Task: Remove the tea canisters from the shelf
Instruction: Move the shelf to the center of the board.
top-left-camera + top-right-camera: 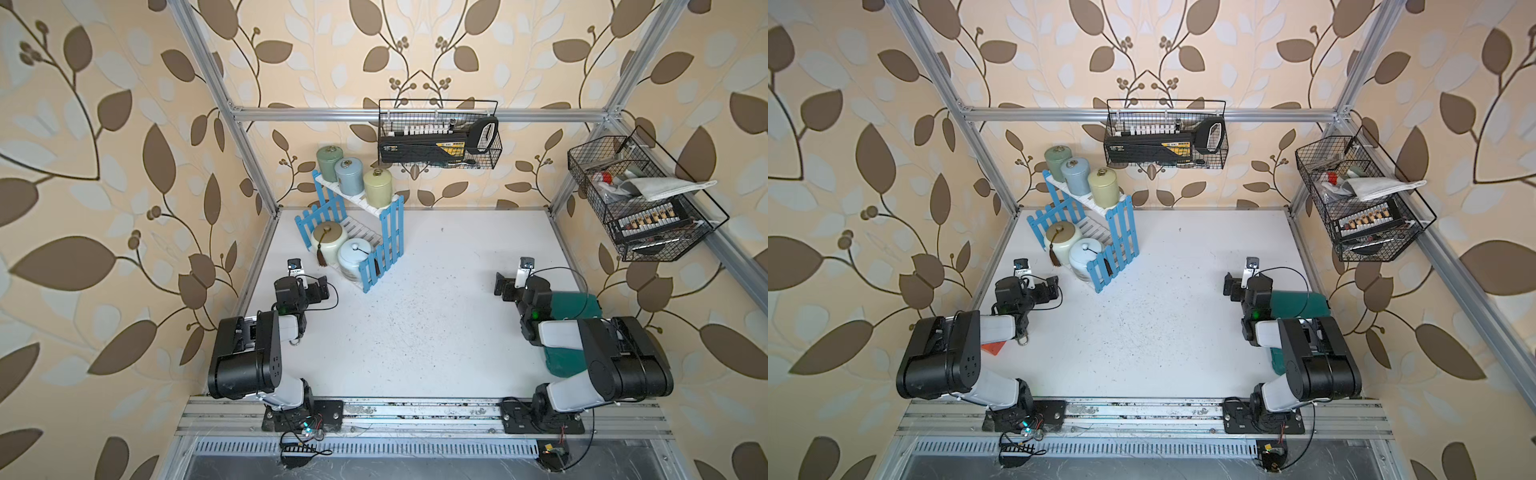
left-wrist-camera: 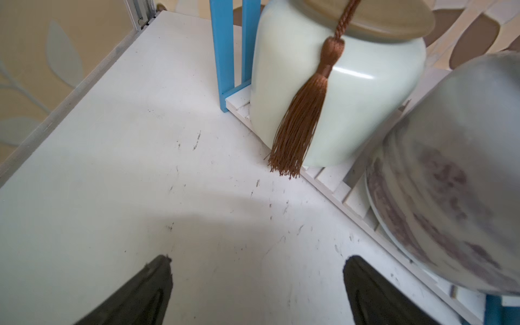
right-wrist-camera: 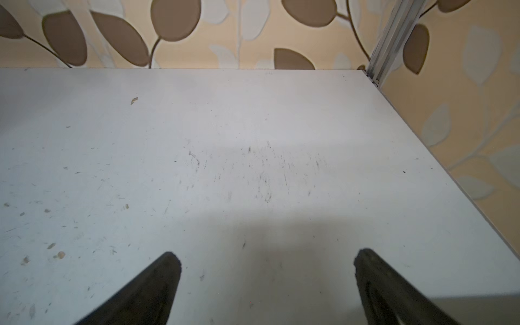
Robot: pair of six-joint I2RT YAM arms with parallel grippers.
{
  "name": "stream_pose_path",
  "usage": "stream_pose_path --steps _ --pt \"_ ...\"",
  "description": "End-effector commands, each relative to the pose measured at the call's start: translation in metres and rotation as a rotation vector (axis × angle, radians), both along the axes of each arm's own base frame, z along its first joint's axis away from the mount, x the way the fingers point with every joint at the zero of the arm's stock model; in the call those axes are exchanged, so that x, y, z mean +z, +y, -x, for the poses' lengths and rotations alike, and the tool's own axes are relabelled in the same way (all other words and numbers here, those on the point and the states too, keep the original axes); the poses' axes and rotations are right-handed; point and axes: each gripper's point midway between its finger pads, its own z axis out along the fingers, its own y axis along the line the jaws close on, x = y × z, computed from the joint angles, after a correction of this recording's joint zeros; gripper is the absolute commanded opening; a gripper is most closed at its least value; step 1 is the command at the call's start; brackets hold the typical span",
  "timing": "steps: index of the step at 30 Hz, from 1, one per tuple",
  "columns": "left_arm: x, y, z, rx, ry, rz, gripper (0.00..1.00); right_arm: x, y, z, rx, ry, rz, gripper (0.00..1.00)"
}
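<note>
Left wrist view: the white-blue canister (image 2: 450, 174) is blurred, its pattern unreadable, and is cropped by the frame edge, as is the lid of the cream canister (image 2: 351, 112). In a top view, lower right, a dark green object (image 1: 582, 305) lies largely under the right arm (image 1: 602, 345). In a top view, lower left, an orange scrap (image 1: 994, 348) shows beneath the left arm (image 1: 951, 353). The contents of the wire basket (image 1: 640, 199), upper right, are too small to identify.

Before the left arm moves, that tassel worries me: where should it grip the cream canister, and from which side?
I'd take the cream canister by its rounded body below the lid, jaws on its flanks, from the open front of the shelf, which the open left gripper faces. The tassel hangs down the front, so flank contact should miss it.
</note>
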Motion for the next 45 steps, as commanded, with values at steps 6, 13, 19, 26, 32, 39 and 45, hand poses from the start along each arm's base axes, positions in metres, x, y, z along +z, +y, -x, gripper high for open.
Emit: stream_pose_path --steps 6,13,19,26,32,39,45 --pt "0.011 0.007 -0.005 0.026 -0.038 -0.007 0.99 0.006 0.002 -0.005 0.006 -0.019 -0.014 0.99" --pt "0.011 0.007 -0.004 0.027 -0.039 -0.006 0.99 0.006 0.002 -0.005 0.007 -0.019 -0.017 0.99" --pt "0.020 0.006 -0.007 0.022 -0.028 -0.006 0.99 0.011 0.000 -0.003 -0.006 -0.037 -0.014 0.99" --pt "0.063 0.008 -0.010 0.015 0.034 -0.024 0.99 0.068 -0.015 0.003 -0.104 0.003 -0.018 0.99" --pt "0.124 0.003 0.007 0.011 0.060 0.001 0.99 0.123 -0.032 0.020 -0.294 0.052 -0.184 0.99" --pt "0.169 0.001 0.037 0.076 0.121 0.083 0.99 0.144 -0.007 0.027 -0.237 0.144 -0.369 0.99" --pt "0.164 -0.007 0.048 0.017 0.085 0.175 0.99 0.149 0.042 0.032 -0.091 0.153 -0.462 0.99"
